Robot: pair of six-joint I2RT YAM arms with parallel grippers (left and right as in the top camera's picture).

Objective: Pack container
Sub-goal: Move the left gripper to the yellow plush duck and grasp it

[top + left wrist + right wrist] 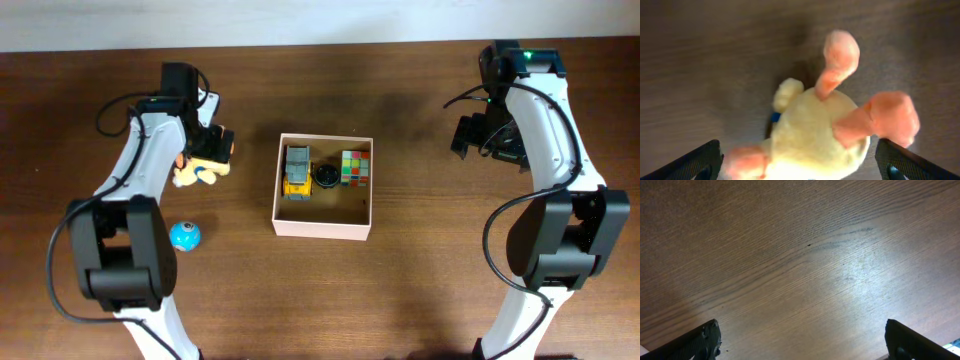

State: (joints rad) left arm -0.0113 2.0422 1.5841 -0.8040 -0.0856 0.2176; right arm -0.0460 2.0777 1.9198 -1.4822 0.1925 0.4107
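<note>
Three toys are lying in the container. I am holding left jaws apart over a plush duck, right jaws apart.

Dark wooden tabletop. A yellow plush duck with orange feet lies toward the left edge; a blue ball sits apart from it, same side. Mid-tabletop, in a row: yellow truck, small black round piece, colour cube

we see dark brown wood-grain tabletop, white-walled tan-floored container, yellow plush with orange feet, blue ball, multicoloured cube
</note>
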